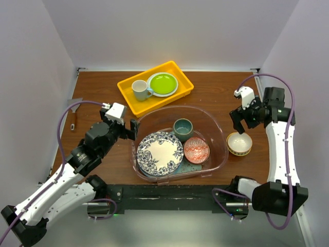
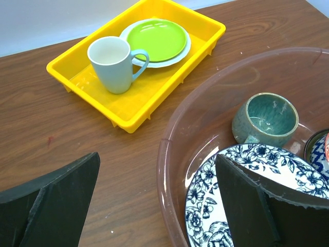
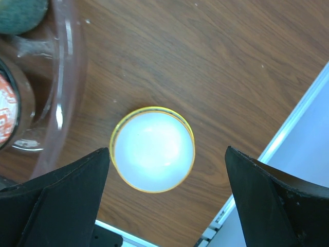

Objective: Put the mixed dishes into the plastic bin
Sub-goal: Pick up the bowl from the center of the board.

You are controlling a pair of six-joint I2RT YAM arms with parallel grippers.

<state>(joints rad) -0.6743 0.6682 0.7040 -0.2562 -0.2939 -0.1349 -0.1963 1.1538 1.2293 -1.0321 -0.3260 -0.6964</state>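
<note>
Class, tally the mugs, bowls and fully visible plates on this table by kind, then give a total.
Mugs: 2, white ceramic mug, dark teal glazed mug
Bowls: 4, red-patterned round bowl, dark-rimmed bowl, white bowl, yellow-rimmed bowl
Plates: 2, blue-floral round plate, lime-green plate
Total: 8
</note>
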